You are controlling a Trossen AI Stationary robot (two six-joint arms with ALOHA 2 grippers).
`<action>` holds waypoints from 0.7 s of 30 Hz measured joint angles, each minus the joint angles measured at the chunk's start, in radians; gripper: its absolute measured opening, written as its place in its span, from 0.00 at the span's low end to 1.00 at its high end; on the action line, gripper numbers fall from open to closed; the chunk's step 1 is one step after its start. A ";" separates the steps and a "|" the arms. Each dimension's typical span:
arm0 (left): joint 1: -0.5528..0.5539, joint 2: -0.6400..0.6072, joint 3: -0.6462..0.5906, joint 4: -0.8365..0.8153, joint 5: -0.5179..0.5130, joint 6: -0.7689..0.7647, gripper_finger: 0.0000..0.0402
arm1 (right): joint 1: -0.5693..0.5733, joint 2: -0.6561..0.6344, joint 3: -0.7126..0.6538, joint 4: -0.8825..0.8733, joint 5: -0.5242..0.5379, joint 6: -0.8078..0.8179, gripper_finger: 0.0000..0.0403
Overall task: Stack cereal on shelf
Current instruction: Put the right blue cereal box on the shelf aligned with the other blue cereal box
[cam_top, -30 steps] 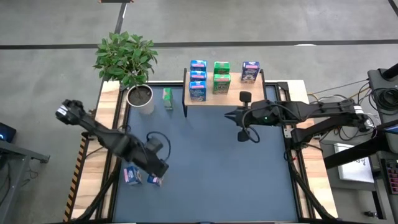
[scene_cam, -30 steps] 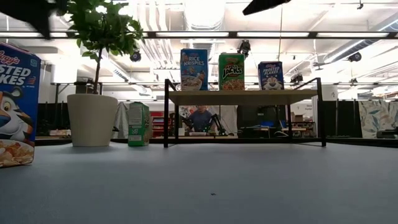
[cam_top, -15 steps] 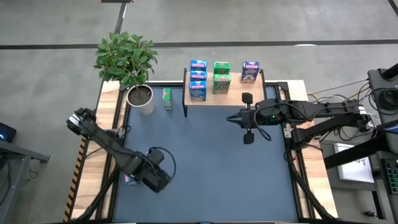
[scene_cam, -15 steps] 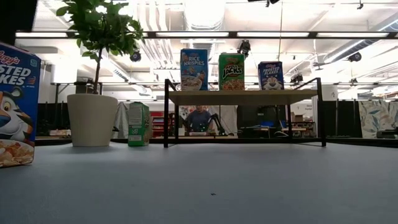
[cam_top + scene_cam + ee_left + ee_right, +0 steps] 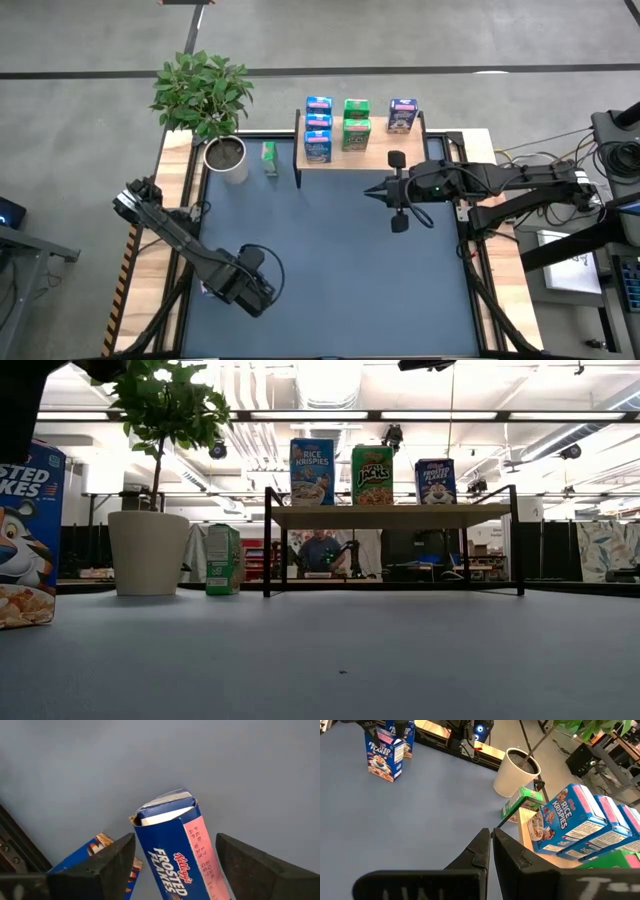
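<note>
Six cereal boxes sit on the shelf [image 5: 360,150] in the high view; the left end effector [image 5: 252,292] has slid further from it since half a second ago, now covering the loose boxes. Low view: a Frosted Flakes box [image 5: 28,535] stands far left of the shelf. Left wrist: spread fingers [image 5: 102,865] straddle the box unclosed. Right wrist: right end effector [image 5: 492,851] is pinched shut, empty, just before the shelf.

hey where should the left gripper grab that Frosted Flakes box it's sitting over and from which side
Probably from above, fingers closing on the two broad faces near the top. The Frosted Flakes box stands upright on the mat, its torn top flap towards the left gripper, whose open fingers already straddle it. A second box stands close beside it, so a side approach looks cramped.
</note>
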 joint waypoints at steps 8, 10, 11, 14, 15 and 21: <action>0.000 0.002 0.003 0.003 0.019 0.026 0.49 | 0.000 -0.005 -0.001 -0.024 0.003 0.009 0.03; 0.004 0.002 0.006 0.003 0.018 0.038 0.46 | 0.000 -0.016 -0.001 -0.033 0.011 0.020 0.03; 0.006 0.001 0.006 0.003 0.019 0.046 0.44 | 0.000 -0.026 -0.001 -0.042 0.011 0.026 0.03; 0.019 -0.006 0.006 0.004 0.019 0.100 0.40 | 0.000 -0.058 -0.001 -0.067 0.011 0.039 0.03; 0.026 -0.010 0.007 0.005 0.019 0.125 0.39 | 0.000 -0.070 -0.001 -0.080 0.011 0.047 0.03; 0.103 -0.010 0.107 0.027 -0.026 0.403 0.34 | 0.000 -0.145 -0.002 -0.155 0.010 0.102 0.03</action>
